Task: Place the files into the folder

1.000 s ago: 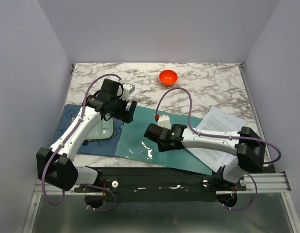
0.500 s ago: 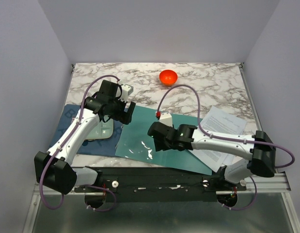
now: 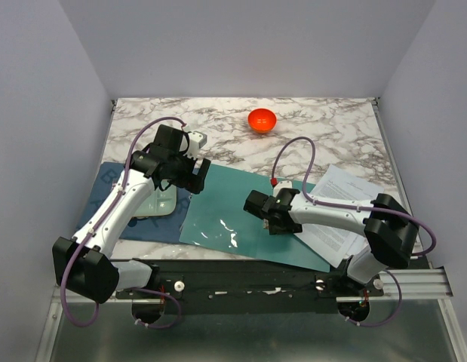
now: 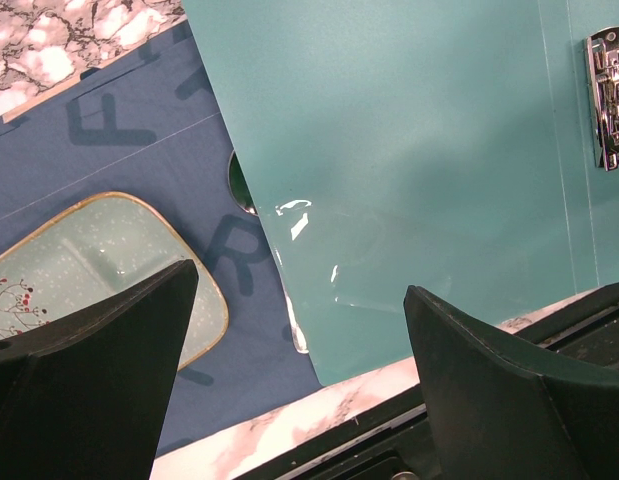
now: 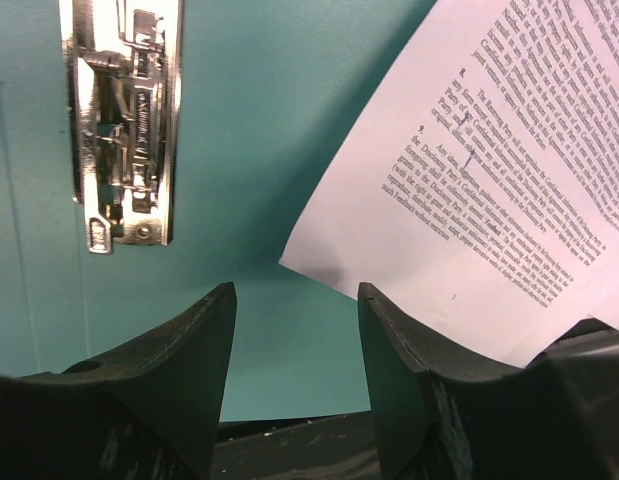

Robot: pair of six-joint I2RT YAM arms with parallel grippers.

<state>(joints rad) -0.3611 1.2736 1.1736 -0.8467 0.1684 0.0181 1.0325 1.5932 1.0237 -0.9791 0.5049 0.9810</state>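
The teal folder lies open and flat on the table, its metal clip facing up. The files, white printed sheets, lie to its right, and one corner rests on the teal folder. My right gripper hovers open over the folder between the clip and that corner of the files; nothing sits between the jaws of this right gripper. My left gripper is wide open and empty above the folder's far left corner. Under this left gripper the folder shows with its glossy pocket.
A dark blue mat with a pale mint plate lies under the left arm, tucked partly beneath the folder. An orange bowl stands at the back. The black rail runs along the near edge. Walls close in both sides.
My right gripper has opened from shut and moved right, from the folder's middle toward the sheets. The left arm has barely shifted.
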